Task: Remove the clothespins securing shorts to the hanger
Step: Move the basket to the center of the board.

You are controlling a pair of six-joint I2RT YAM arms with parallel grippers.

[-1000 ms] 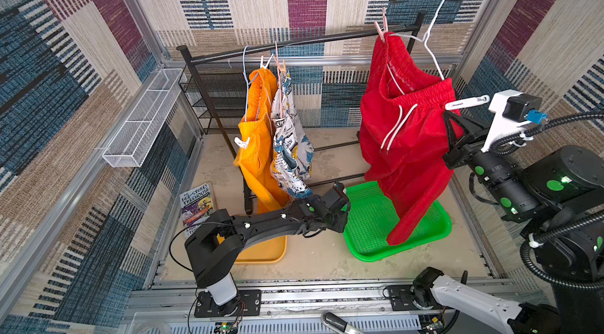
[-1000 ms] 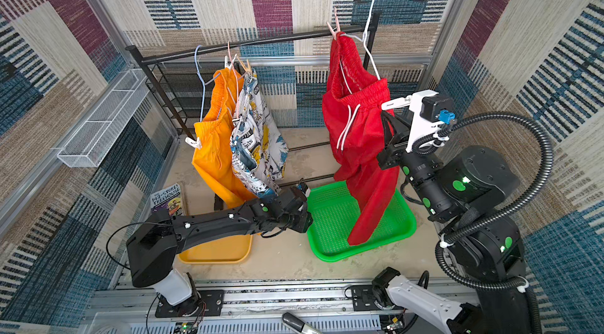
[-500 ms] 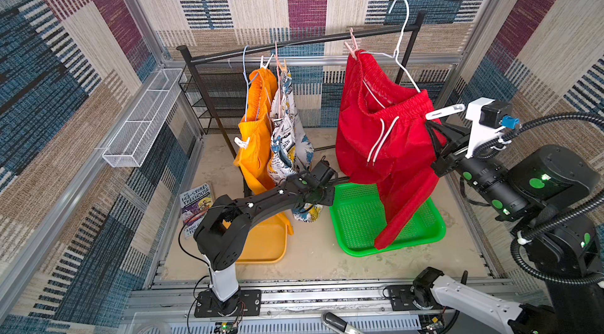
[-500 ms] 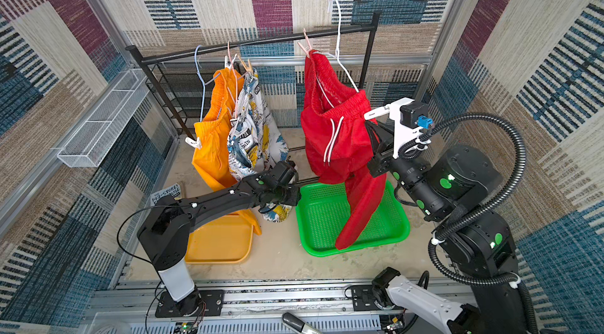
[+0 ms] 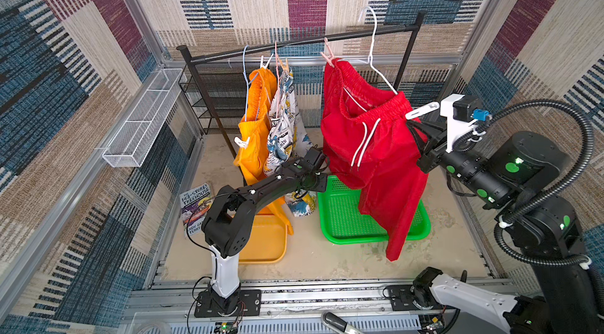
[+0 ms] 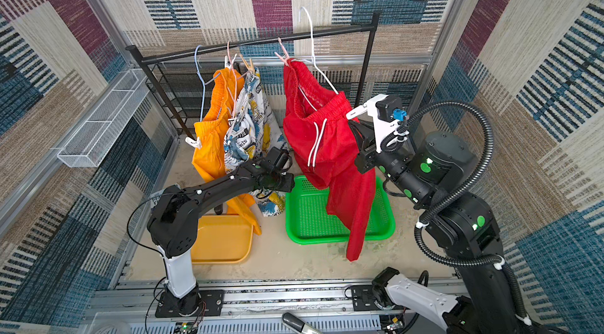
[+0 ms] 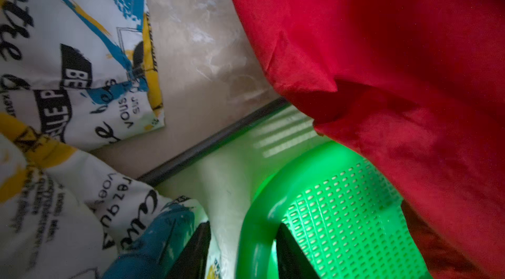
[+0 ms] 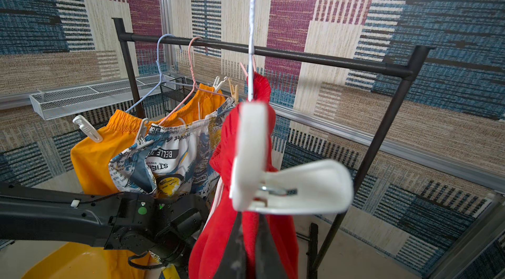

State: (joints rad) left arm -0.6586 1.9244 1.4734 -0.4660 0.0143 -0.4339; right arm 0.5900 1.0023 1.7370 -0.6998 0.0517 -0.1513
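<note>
- Closely framed in the right wrist view, the right gripper [image 8: 250, 225] is pinched tight on a fold of the red shorts [image 5: 376, 159] at one waistband corner.
- Just above those closed fingers sits a white clothespin [image 8: 287, 182]. It is clipped over that corner and the end of the white hanger [image 5: 372, 51], with its two tails splayed toward the camera.
- That peg should be light, stiff and smooth. The splayed tails look like the place to squeeze, close to the spring, since plastic that slick could skid out of the pads.
- The red shorts are thin and limp, so they will sag and swing rather than resist a pull. The wire hanger will likely tip as soon as one end is freed.
- The hanger's hook seems to stand clear above the black rail [image 5: 294, 43], so the right gripper probably bears the load.
- A pink clothespin [image 5: 328, 56] pins the opposite waistband corner, well apart from the white one.
- The left gripper [image 7: 243, 231] has its jaws partly apart and empty. It sits low between the printed shorts [image 7: 68, 72] and the green tray [image 7: 254, 209], near the red leg.
- Farther out, the orange shorts [image 5: 253, 133] and the printed pair hang on the rail, pegs in place, among them a white peg [image 5: 242, 142].
</note>
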